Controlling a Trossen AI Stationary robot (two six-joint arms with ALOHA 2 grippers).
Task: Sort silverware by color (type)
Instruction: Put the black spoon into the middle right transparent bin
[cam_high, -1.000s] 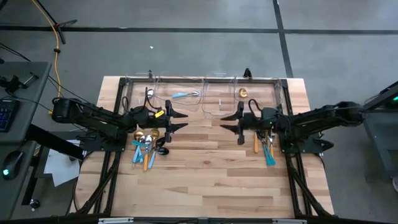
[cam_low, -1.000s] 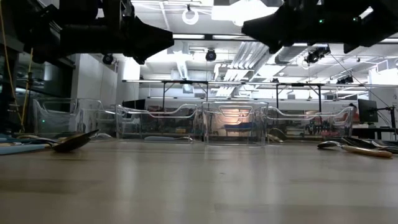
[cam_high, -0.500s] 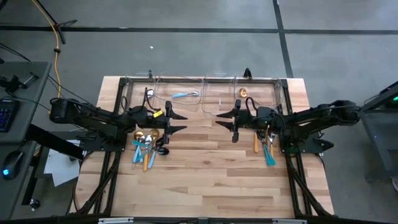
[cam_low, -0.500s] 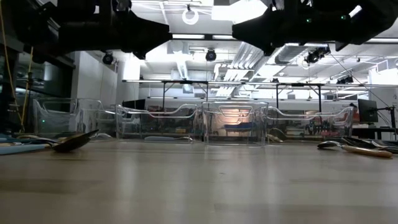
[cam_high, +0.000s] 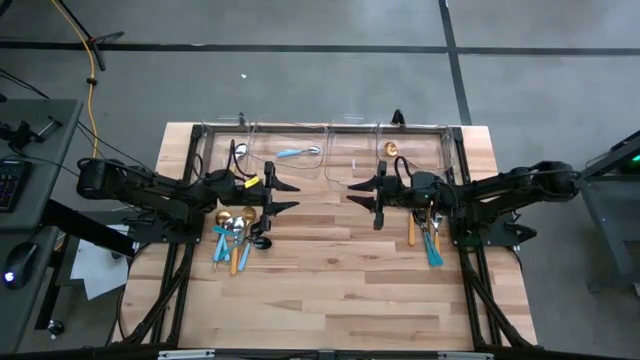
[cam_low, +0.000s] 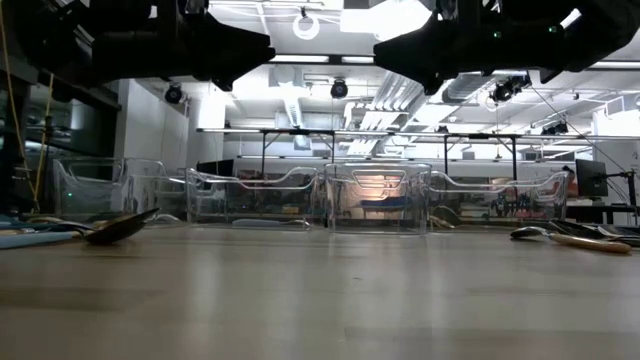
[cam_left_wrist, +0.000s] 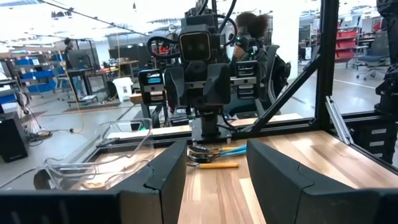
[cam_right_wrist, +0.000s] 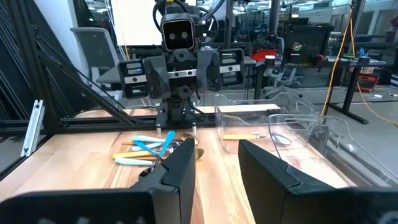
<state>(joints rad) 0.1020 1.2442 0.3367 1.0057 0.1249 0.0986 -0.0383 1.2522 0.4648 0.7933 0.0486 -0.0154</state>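
Overhead, the left gripper (cam_high: 284, 195) and right gripper (cam_high: 362, 195) hover with fingers parted and empty, facing each other over the butcher-block table (cam_high: 330, 280); silverware lies in a left pile (cam_high: 236, 236) and a right pile (cam_high: 426, 235), with one blue-handled spoon (cam_high: 297, 152) binned. At table level, clear bins (cam_low: 375, 195) front a bright workshop. From the wrists, each arm sees the other — likely they collide if both reach centre.

The high camera is looking straight down on the whole bench (cam_high: 330, 270), the low one is peering level across its top toward the clear bins (cam_low: 375, 197), and each wrist camera is facing the opposite arm.
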